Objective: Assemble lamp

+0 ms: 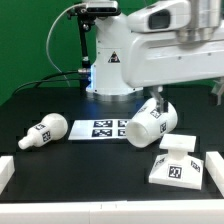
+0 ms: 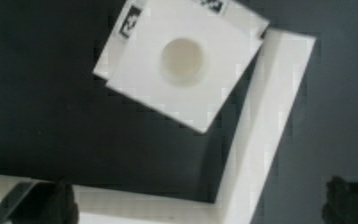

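The low square base [image 1: 177,160] sits at the exterior view's right, in the corner of the white fence; in the wrist view [image 2: 179,62] its top face with a round socket shows, turned at an angle. The cone shade [image 1: 143,123] lies on its side in the middle. The bulb [image 1: 42,132] lies on its side at the left. My gripper [image 1: 160,103] hangs above the fence's front right corner, in front of the base. In the wrist view my gripper [image 2: 197,205] is open and empty, with dark fingertips [image 2: 43,200] wide apart, above the fence and short of the base.
The marker board [image 1: 100,128] lies flat between bulb and shade. A white fence [image 2: 265,130] runs round the table's front edge and corners, with pieces at the right [image 1: 207,165] and left [image 1: 6,170]. The arm's pedestal [image 1: 108,70] stands behind.
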You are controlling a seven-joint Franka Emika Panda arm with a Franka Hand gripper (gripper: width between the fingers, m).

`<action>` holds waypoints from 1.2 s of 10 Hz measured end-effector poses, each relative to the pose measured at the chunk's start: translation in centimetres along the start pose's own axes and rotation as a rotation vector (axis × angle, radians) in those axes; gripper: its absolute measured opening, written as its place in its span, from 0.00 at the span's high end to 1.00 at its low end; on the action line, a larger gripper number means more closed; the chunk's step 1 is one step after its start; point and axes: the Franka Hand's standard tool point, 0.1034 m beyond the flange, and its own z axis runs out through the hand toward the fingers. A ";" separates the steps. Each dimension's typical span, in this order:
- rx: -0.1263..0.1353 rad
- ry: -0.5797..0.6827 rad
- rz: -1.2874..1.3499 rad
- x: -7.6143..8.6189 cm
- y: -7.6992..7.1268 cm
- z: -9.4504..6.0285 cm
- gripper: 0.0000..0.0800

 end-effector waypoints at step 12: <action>-0.028 0.005 0.372 -3.1 -1.8 2.9 0.13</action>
